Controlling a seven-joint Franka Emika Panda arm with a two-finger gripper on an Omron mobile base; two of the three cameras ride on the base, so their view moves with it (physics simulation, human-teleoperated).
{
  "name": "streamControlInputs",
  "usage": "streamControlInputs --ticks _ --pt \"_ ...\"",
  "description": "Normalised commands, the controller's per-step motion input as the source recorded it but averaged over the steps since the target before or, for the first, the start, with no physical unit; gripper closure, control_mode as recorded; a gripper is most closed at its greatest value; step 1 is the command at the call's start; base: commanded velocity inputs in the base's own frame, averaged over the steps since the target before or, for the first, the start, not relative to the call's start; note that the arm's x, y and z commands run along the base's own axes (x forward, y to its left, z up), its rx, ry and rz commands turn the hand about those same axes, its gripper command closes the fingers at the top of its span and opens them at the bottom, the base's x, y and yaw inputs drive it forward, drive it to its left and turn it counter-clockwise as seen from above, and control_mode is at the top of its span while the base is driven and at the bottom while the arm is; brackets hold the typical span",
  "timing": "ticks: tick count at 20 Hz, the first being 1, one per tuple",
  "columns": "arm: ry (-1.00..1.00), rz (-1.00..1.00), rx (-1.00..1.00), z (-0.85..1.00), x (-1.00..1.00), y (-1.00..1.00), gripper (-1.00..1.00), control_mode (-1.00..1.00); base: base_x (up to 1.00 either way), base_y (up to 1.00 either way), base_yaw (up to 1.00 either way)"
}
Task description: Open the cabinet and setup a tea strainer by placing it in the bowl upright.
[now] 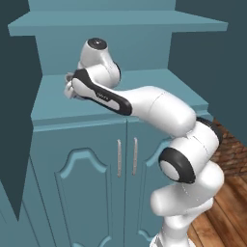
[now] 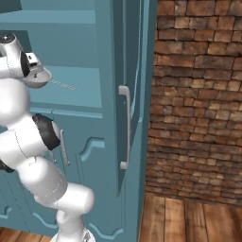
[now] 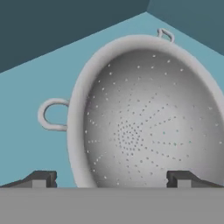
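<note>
While fully spread, the claw (image 3: 111,178) (empty) faces the tea strainer (image 3: 148,113) — close.

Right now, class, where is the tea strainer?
The tea strainer lies on the open cabinet's shelf, right before the open gripper; the right base view shows it beside the wrist.

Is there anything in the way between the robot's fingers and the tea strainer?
Nothing visible. In the hand view the open gripper faces the tea strainer directly, with its two fingertips at either side of the strainer's lower rim.
</note>
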Motion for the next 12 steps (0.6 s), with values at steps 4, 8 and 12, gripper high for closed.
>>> streamControlInputs --ticks 4,8,12 --pt "0.05 0.0 0.0 -0.13 0.42 0.2 -1.0 -1.0 0.0 0.0 0.0" --pt "0.15 0.0 0.0 -0.25 0.13 0.18 -1.0 -1.0 0.0 0.0 0.0" --pt "0.05 0.0 0.0 -0.11 0.08 0.31 -1.0 -1.0 0.0 0.0 0.0"
